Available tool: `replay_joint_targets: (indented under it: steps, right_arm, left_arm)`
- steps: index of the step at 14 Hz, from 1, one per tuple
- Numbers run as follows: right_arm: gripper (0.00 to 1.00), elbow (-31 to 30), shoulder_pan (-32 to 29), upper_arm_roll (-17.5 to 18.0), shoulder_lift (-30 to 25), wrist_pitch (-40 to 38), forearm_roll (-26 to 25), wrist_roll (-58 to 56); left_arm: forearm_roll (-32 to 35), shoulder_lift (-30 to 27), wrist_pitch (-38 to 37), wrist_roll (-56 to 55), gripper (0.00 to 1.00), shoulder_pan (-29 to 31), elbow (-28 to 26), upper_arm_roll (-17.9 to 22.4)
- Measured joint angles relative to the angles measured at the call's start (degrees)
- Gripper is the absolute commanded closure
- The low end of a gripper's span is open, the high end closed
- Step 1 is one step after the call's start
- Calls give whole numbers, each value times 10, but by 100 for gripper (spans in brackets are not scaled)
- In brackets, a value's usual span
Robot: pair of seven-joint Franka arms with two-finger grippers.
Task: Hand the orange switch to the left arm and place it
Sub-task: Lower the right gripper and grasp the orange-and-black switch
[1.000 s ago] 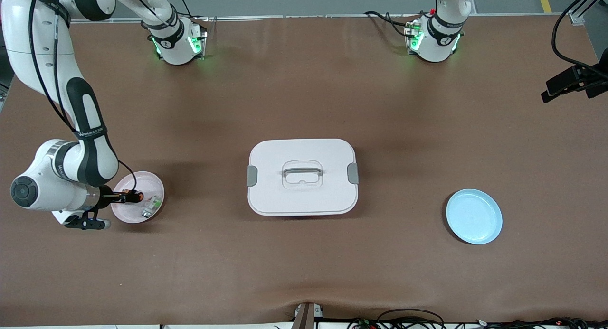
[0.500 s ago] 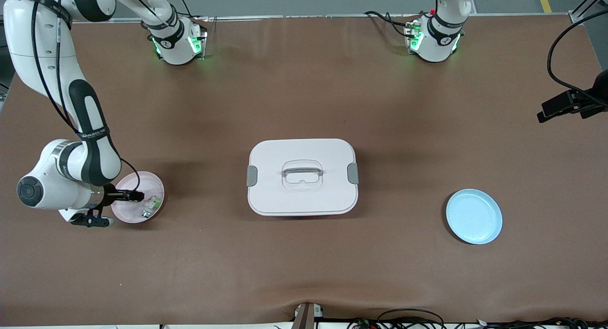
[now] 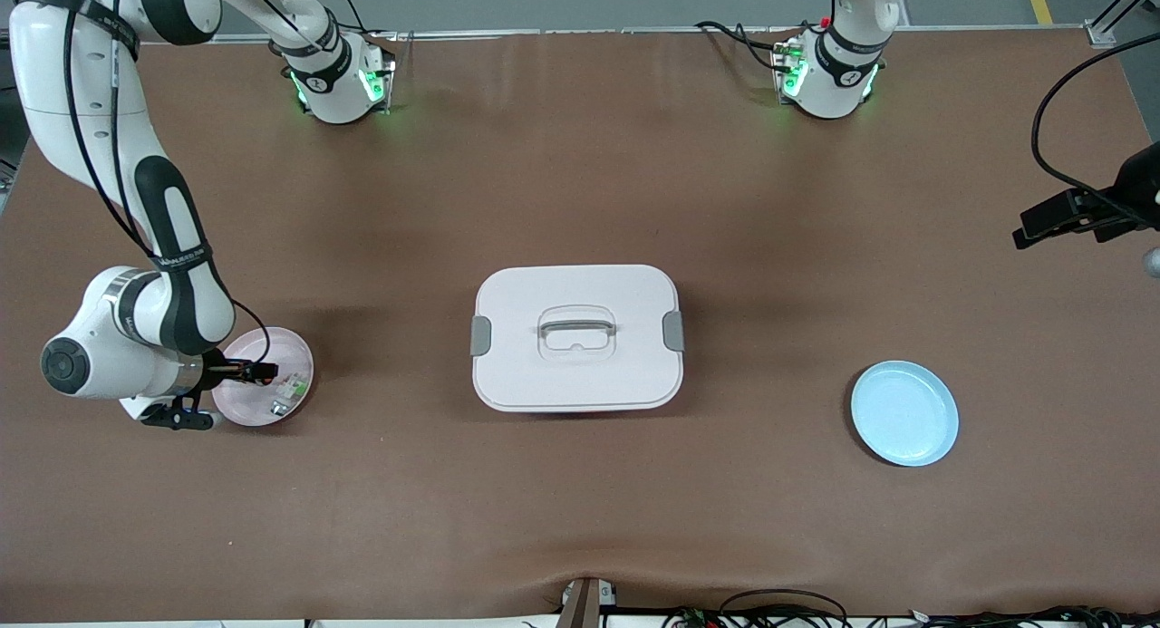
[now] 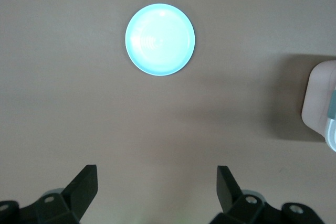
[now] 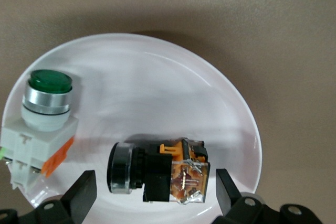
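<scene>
Two tools to report, both mine. Right tool [image 3: 258, 371] sits low over the pink plate [image 3: 294, 352] at the right arm's end of the surface [image 3: 580, 501], fingers spread apart, one to each side of the orange switch [image 5: 160, 171]. From the right wrist view the finger tips [image 5: 81, 192] flank the switch with a gap showing on both sides; neither is touching it. The switch lies on its side on the plate, black body, round cap pointing toward the green switch [image 5: 44, 114], orange marks and metal contacts at its other end. The green switch lies close beside it on the same plate, white body, green cap, the two parts apart.

Left tool [image 4: 156, 192] hangs high over the surface at the left arm's end, fingers wide apart and holding nothing. Its wrist view looks down on the blue plate [image 4: 160, 40], with a corner of the box [image 4: 321, 103] at the frame edge.

Box [image 3: 576, 337] stands mid-surface, lid on, grey latches on both short sides, grey handle recessed in the top. It lies between the pink plate and the blue plate [image 3: 904, 413], well apart from both. The blue plate is slightly nearer the front camera than the box.
</scene>
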Motion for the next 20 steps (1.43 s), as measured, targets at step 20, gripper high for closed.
replay_joint_targets:
  steps: [20]
  right_arm:
    - [4,-5,-1,-3,8,37,13,1]
  left_arm:
    - [0,1,28,0,0,0,-49,-1]
